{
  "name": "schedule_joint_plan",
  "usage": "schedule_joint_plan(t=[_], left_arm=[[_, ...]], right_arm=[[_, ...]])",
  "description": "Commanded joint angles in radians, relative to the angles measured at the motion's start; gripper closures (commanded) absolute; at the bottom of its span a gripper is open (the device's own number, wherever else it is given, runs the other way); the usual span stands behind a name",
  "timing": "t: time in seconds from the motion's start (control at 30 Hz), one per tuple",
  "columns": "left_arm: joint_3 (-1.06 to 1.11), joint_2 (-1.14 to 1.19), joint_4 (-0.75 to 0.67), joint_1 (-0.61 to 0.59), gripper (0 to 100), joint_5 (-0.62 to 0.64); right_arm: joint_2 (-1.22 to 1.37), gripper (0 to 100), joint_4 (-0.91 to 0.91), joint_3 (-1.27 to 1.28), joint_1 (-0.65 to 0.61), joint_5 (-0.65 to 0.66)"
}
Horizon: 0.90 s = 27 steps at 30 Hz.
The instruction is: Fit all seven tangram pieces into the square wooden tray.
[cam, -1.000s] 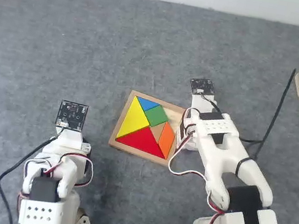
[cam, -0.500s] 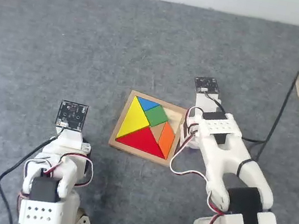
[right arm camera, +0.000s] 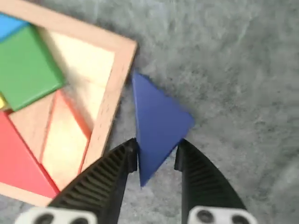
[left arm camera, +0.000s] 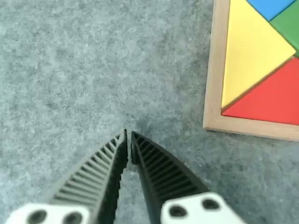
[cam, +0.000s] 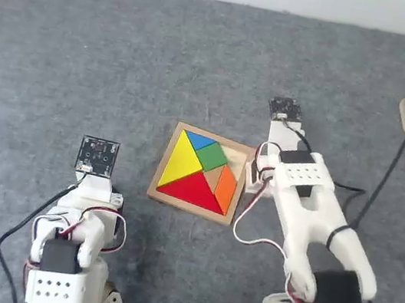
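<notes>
Tray [cam: 162, 162]: square, wooden, turned slightly askew on the grey carpet [cam: 88, 47] between the two arms; the left wrist view cuts it off to one corner [left arm camera: 212, 70].
Hidden: the right arm [cam: 302, 207] covers the carpet just beside the tray's right rim in the high view.
Hard to tell: whether the dark blue triangle [right arm camera: 156, 123] rests on the carpet or is lifted off it.
Right claw [right arm camera: 156, 144]: fingers closed on the dark blue triangle's narrow end, just outside the tray rim [right arm camera: 114, 93].
Right arm pose: stretched forward along the tray's right side.
Left claw [left arm camera: 128, 135]: clenched, tips together over bare carpet, near the tray's corner.
Left arm [cam: 80, 232]: folded back, well apart from the tray.
Pieces in tray: yellow triangle [cam: 179, 163], red triangle [cam: 194, 189], orange piece [cam: 225, 189], green square [cam: 213, 156], light blue triangle [cam: 199, 141].
Bare wood [right arm camera: 79, 65]: a gap beside the green square.
</notes>
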Motion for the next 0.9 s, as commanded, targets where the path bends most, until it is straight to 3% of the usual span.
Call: schedule_joint_plan(t=[0.0,0.23,0.43,0.87], left_arm=[[-0.010,-0.018,0.006,0.005,98,-0.003],[-0.010,-0.018,0.006,0.005,98,-0.003],[-0.010,-0.018,0.006,0.005,98,-0.003],[-0.010,-0.018,0.006,0.005,98,-0.003]], right_arm=[[-0.087,87.1,0.010,-0.029,-0.004,-0.003],[-0.084,85.8,0.008,-0.064,-0.004,-0.003],[-0.079,72.6,0.016,-0.084,-0.042,0.020],[0.147,72.7,-0.105,-0.092,0.021,0.074]])
